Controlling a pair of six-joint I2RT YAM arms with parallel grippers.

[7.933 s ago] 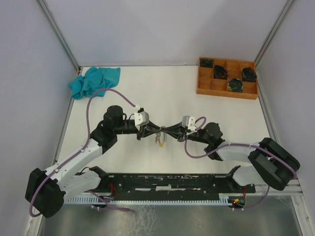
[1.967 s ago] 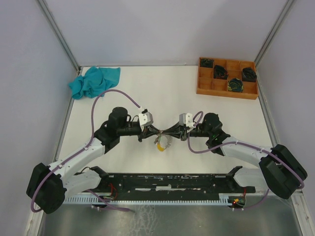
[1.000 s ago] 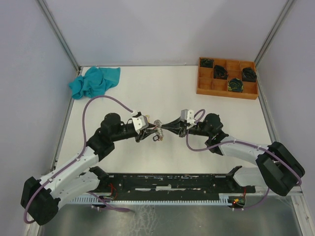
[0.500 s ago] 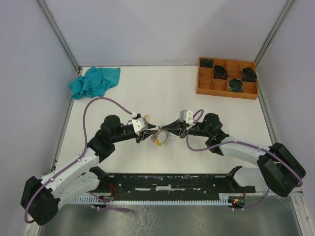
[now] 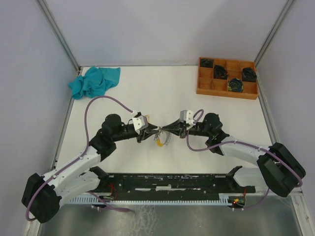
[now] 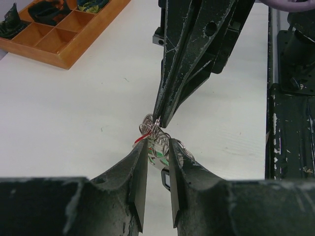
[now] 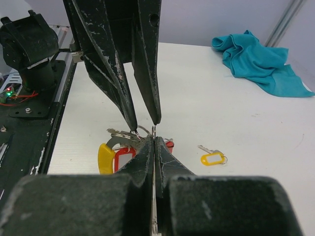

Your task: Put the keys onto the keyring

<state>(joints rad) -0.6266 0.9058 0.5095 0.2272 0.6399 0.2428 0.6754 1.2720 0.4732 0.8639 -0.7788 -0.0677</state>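
**Yellow-tagged key (image 7: 211,158) lies loose; both hands at the keyring (image 6: 153,132)**

The task looks partly done at best. In the right wrist view the yellow-tagged key rests on the white desk (image 7: 231,108), right of centre and well apart from the ring, so that one is clearly left to thread. A red tag (image 7: 124,156) lies just beside the ring's long yellow tag (image 7: 105,157) at lower left of centre. A green tag (image 6: 158,154) shows under the wire coils in the left wrist view. Whether either of those keys is truly on the ring is too tangled to tell.

The right hand (image 7: 154,140) has its fingers pressed together, pinching a thin loop of the ring's wire at its very tips. The left hand (image 6: 156,146) meets it tip to tip at the middle of the desk. Its fingers stand a little apart with the coils and green tag at the gap. I cannot tell whether they bear on anything.
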